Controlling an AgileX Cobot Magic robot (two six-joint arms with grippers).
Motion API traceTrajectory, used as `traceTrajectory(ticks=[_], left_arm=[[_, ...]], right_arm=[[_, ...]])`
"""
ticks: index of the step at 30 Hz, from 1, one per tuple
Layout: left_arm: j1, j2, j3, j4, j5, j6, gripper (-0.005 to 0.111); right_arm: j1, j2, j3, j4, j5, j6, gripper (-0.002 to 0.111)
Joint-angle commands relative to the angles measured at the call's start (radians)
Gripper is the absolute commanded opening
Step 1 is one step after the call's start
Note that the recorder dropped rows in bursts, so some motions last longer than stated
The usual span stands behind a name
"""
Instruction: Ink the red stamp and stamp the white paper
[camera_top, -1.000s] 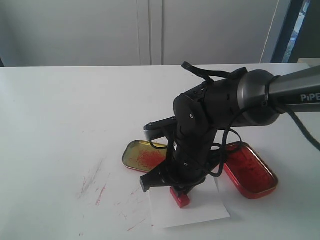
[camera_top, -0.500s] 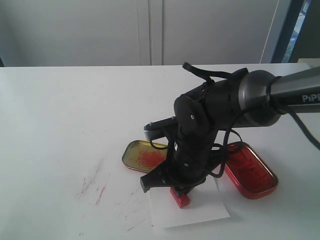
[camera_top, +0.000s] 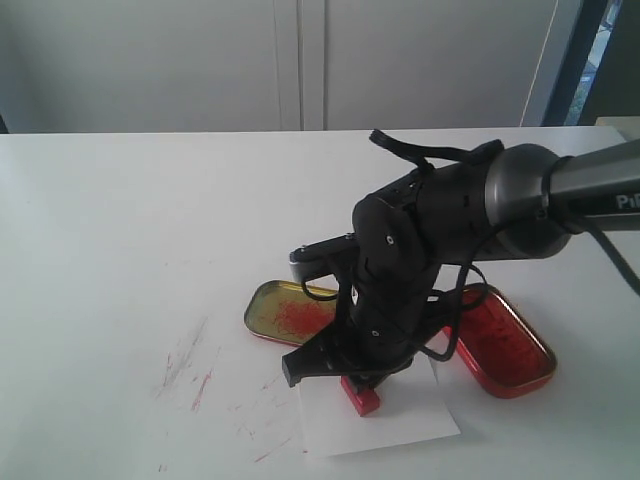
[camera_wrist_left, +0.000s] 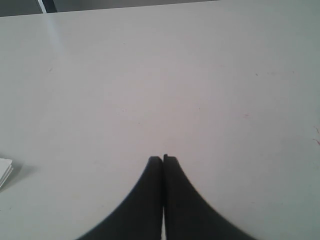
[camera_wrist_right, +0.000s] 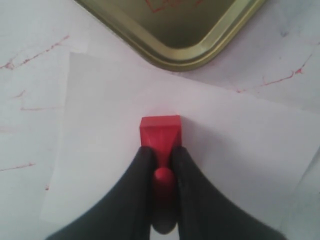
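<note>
The red stamp (camera_top: 361, 397) (camera_wrist_right: 160, 131) stands upright with its base on the small white paper (camera_top: 410, 420) (camera_wrist_right: 100, 165). My right gripper (camera_top: 355, 375) (camera_wrist_right: 162, 155) is shut on the stamp's narrow handle, its fingers on either side. The paper lies at the table's front, in front of the two tins. In the left wrist view my left gripper (camera_wrist_left: 163, 159) is shut on nothing and hovers over bare white table; the exterior view does not show it.
A gold tin (camera_top: 285, 312) (camera_wrist_right: 175, 30) with red smears lies just behind the paper. A red tin of ink (camera_top: 500, 342) lies to the right. Red streaks (camera_top: 190, 370) mark the table top on the left. A white object's corner (camera_wrist_left: 4, 170) shows in the left wrist view.
The right arm has shifted very slightly; the stamp stays on the paper in the shut gripper.
</note>
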Motion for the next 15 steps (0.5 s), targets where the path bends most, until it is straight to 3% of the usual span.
traceTrajectory(ticks=[1, 15], left_arm=[[-0.001, -0.003, 0.005, -0.001, 0.003, 0.000, 0.000], [-0.001, -0.003, 0.005, -0.001, 0.003, 0.000, 0.000]], right_arm=[[0.000, 0.012, 0.028, -0.002, 0.002, 0.005, 0.000], [0.000, -0.046, 0.028, -0.015, 0.020, 0.007, 0.000]])
